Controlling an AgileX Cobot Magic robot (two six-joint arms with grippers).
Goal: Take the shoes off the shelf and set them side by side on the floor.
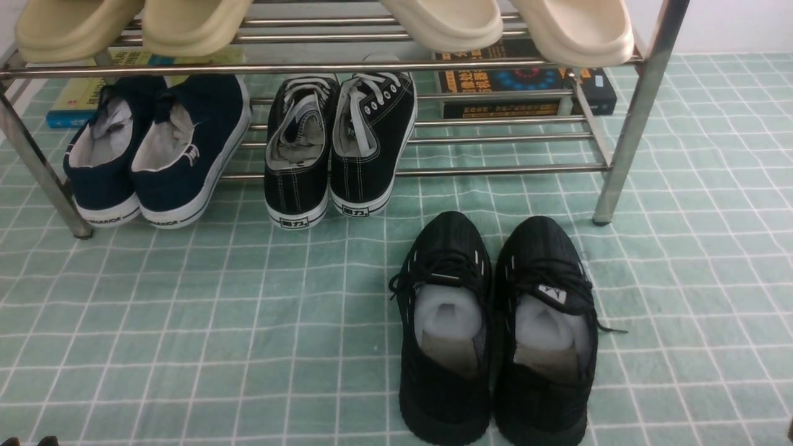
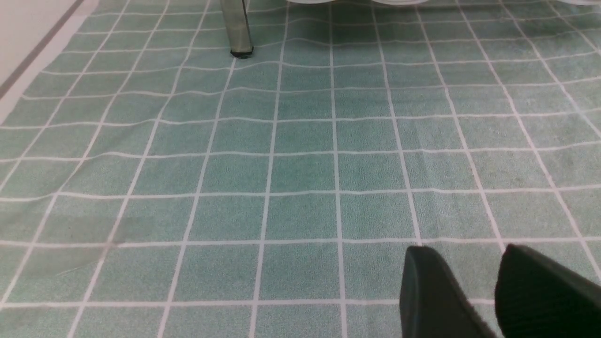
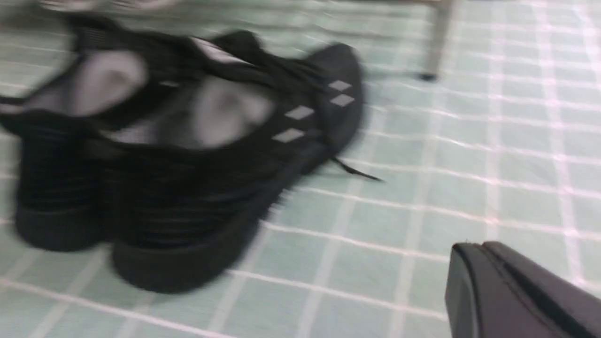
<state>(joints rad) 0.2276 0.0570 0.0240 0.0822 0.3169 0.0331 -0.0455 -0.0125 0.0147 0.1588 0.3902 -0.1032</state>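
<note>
Both black knit shoes stand side by side on the pale green gridded floor (image 1: 186, 310), toes toward the shelf (image 1: 641, 105): the left shoe (image 1: 446, 248) and the right shoe (image 1: 545, 248) touch along their sides. The right wrist view shows the pair (image 3: 188, 141) blurred, with my right gripper (image 3: 474, 245) off to their side, fingers pressed together and holding nothing. My left gripper (image 2: 465, 251) hangs open over bare floor (image 2: 281, 164), a gap of green between its two dark fingers. A shelf post (image 2: 237, 28) stands beyond it.
On the shelf's lower tier sit navy slip-ons (image 1: 155, 148) and black canvas sneakers with white soles (image 1: 341, 148). Beige slippers (image 1: 446, 21) rest on the top tier. Books (image 1: 526, 80) lie on the floor behind the rack. A shelf post (image 3: 436, 42) stands right of the black pair.
</note>
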